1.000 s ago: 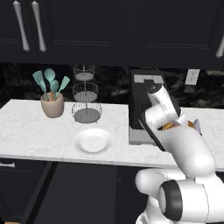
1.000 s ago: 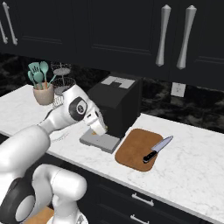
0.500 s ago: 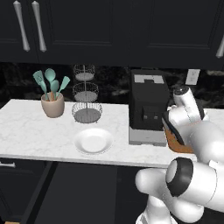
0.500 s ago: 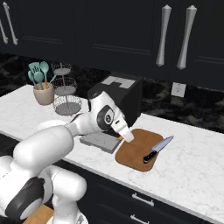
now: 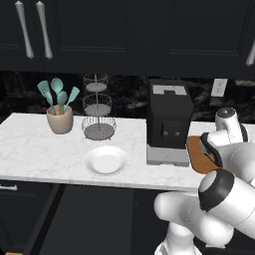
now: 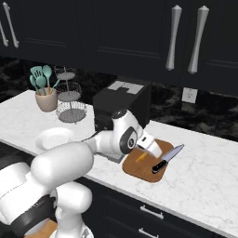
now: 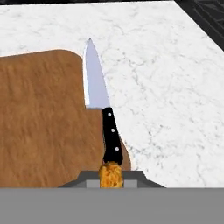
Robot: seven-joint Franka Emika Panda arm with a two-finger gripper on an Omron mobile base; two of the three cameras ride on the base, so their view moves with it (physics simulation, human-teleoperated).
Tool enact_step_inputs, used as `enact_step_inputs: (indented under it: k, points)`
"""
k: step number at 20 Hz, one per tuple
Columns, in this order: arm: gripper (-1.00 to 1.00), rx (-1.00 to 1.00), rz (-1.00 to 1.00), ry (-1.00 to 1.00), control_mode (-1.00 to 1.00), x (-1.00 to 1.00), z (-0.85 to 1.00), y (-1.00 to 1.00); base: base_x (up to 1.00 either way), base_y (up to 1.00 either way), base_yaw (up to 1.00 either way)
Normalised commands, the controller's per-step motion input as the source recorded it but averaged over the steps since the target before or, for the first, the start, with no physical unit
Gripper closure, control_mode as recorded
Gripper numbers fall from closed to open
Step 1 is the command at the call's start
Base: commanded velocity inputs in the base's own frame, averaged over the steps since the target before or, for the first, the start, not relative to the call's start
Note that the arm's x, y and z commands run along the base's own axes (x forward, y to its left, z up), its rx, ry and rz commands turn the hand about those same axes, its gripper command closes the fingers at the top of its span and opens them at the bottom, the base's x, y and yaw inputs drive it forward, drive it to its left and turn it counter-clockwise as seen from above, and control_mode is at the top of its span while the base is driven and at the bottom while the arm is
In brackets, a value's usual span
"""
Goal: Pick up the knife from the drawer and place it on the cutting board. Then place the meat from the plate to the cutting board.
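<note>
I judge the first half of the job done: the small knife with silver-grey blade and black handle (image 6: 167,158) lies on the flat brown wooden cutting board with rounded corners (image 6: 139,166), along its 3 o'clock edge in the right base view, blade tip reaching out past the board toward the marble. In the hand view the same knife (image 7: 101,114) runs from 6 o'clock up to 12 o'clock, handle nearest me.

The second half is under way. My gripper (image 6: 149,148) is over the board with its jaws pressed together on the tiny orange-brown strip of meat (image 7: 110,174), which shows at 6 o'clock in the hand view, just in front of the knife's handle. From the right base view I also see a sliver of orange (image 6: 140,157) below the hand, over the wood. I cannot tell whether the strip touches the board yet. The round white shallow plate (image 5: 105,160) sits bare on the white marble counter (image 5: 35,149), so what I think is left is to let go of the meat on the board and pull back.

Count: one knife, one board, one plate, one strip of meat, one black coffee machine (image 5: 168,128), one wire tiered basket (image 5: 97,110), one beige pot of teal utensils (image 5: 59,112).
</note>
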Motion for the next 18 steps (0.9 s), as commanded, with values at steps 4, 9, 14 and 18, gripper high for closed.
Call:
enact_step_inputs:
  k: [4,9,14,18]
  points:
    - [1.00,-0.07,0.31,0.30,-1.00,0.00,-0.06,0.04,0.00,0.00,0.00]
    - [1.00,0.00,0.23,0.20,-1.00,0.19,-0.15,0.00,0.00,0.00,0.00]
    - [1.00,0.05,0.20,0.03,-1.00,0.28,-0.25,-0.01,0.00,0.00,0.00]
    - [1.00,0.09,0.19,0.00,-1.00,0.23,-0.29,-0.02,0.00,0.00,0.00]
